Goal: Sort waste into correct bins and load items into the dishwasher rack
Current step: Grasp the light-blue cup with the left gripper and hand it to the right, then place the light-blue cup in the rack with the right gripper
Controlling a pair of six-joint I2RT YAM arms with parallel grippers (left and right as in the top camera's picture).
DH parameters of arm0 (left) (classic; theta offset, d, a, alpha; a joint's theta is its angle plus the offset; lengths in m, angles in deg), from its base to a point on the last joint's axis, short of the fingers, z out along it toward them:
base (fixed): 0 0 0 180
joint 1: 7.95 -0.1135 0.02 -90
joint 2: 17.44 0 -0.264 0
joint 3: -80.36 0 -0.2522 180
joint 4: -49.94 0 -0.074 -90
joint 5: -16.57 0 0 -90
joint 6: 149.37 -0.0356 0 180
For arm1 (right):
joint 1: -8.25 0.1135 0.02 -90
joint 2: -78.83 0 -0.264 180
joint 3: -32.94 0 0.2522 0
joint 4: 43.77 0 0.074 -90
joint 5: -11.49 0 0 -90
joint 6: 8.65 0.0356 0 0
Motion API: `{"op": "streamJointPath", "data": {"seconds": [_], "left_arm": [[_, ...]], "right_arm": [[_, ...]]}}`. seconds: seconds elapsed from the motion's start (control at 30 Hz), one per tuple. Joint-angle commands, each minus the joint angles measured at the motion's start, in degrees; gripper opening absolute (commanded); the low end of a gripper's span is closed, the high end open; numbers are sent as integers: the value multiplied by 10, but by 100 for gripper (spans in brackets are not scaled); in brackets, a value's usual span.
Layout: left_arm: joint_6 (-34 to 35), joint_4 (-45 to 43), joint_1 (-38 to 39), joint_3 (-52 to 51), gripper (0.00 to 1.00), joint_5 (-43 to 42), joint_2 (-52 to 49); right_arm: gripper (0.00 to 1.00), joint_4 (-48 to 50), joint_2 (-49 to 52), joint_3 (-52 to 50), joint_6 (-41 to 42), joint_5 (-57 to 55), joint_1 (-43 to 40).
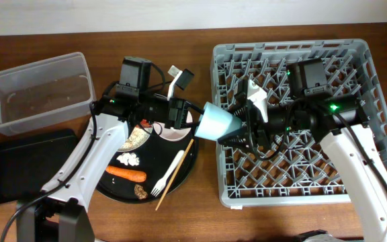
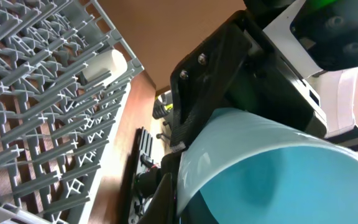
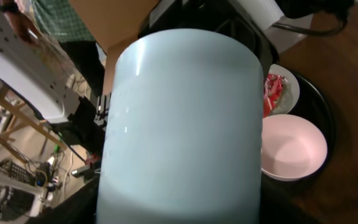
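So your left hand (image 1: 195, 119) is clenched on the rim of the light-blue cup (image 1: 218, 123). It holds the cup on its side in the air, over the gap between the round black tray (image 1: 154, 156) and the left edge of the dishwasher rack (image 1: 287, 47).

Your right hand (image 1: 242, 132) is at the cup's base end with a finger on each side. The right wrist view is basically all cup, so I can't tell if that hand is really gripping it or just sitting around it.

The rack takes up the right side of the table. A white cup (image 2: 104, 65) lies among the pegs near its rim.

On the round tray, going toward the front edge:
- the pink bowl (image 1: 175, 132)
- the plate (image 1: 136, 139) with shredded scraps
- the tissue wad (image 1: 130, 159)
- the carrot (image 1: 126, 173)
- the brown lump (image 1: 141, 191)

The fork (image 1: 168, 173) and chopsticks (image 1: 179, 165) lie side by side along the tray's right side. The red wrapper (image 3: 271, 92) sits in a white dish just left of the bowl.

The clear tub (image 1: 19, 75) is at the far left corner of the table. The flat black tray (image 1: 25, 165) is along the left edge in front of it.
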State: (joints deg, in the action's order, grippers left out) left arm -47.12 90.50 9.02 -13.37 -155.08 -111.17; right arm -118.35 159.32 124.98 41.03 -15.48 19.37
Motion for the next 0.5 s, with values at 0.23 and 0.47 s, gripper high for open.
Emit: {"op": "streamJointPath", "data": {"seconds": [0.23,0.47], "left_arm": [[-2,50,-9,8,18,229,5],[-2,227,-63,8,20,579,6]], "right_arm": [[53,19,0,7,111,-62,-23],[53,1,0,11,300,-280,-147]]}}
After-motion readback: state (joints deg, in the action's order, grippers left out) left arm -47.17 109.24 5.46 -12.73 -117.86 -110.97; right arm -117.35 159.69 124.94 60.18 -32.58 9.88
